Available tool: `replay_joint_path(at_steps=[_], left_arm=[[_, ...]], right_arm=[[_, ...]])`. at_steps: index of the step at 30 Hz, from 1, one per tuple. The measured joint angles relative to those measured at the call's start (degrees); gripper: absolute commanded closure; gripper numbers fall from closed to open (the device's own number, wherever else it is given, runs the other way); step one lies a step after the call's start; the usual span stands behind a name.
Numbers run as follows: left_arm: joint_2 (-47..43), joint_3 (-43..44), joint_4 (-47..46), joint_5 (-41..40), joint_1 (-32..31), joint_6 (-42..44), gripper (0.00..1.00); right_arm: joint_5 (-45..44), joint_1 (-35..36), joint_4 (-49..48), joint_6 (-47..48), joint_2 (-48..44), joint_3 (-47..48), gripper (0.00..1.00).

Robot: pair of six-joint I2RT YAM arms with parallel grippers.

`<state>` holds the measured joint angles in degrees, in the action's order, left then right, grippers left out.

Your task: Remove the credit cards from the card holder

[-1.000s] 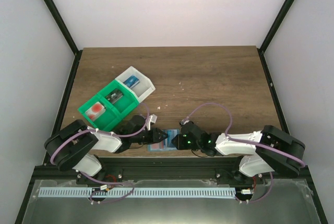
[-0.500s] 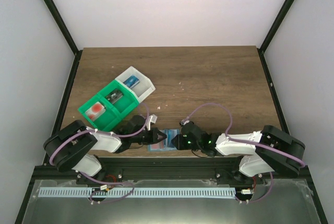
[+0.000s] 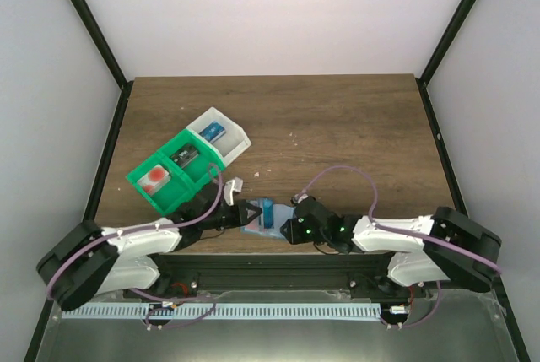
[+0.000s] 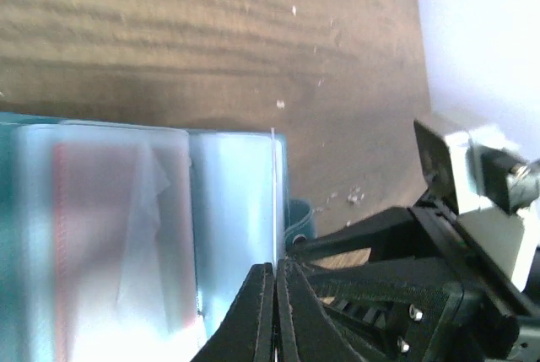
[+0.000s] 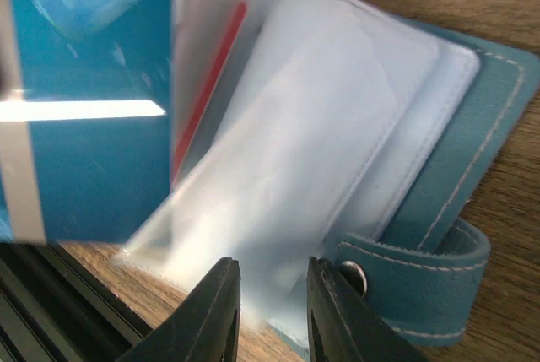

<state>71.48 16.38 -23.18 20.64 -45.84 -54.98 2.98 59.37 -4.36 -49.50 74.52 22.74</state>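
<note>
Top external view: wooden table (image 3: 337,126), with a green-and-white compartment tray (image 3: 240,138) at the left of centre; its lower-left green compartment holds a red-spotted white card (image 3: 154,178). Card holder (image 3: 253,230), blue-teal, lies open on the table at the bottom centre of the frame, between the two grippers. Left gripper (image 3: 247,210): fingers pressed together on a blue card (image 3: 267,213) with a white stripe, which stands raised above the holder and shows edge-on in the left wrist view. Right gripper (image 5: 274,267): fingers a little apart, their tips at the lower edge of the holder's clear sleeves (image 5: 321,143); whether they press on it cannot be told. Right wrist view, further items: red-edged card (image 5: 215,67) inside the sleeves at upper left; teal strap (image 5: 422,290) with a snap at lower right.
</note>
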Motion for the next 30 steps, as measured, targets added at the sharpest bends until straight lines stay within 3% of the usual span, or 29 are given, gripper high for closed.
replay_joint_path(at_steps=[13,20,25,30], left_arm=[[-24.2,-1.6,11.7,-2.5,7.9,0.0,1.0],[-27.7,-0.5,16.2,0.4,8.1,-0.3,1.0],[-28.0,0.9,17.4,3.9,8.3,-1.4,1.0],[-29.7,1.1,17.8,6.6,8.3,-4.2,1.0]], right_arm=[[-1.7,0.0,2.8,16.7,-11.2,3.5,0.69],[0.5,2.4,-6.6,35.0,-16.3,2.2,0.64],[1.3,5.4,-12.7,50.8,-17.4,0.8,0.47],[-2.2,7.6,-17.6,62.9,-17.4,-0.6,0.45]])
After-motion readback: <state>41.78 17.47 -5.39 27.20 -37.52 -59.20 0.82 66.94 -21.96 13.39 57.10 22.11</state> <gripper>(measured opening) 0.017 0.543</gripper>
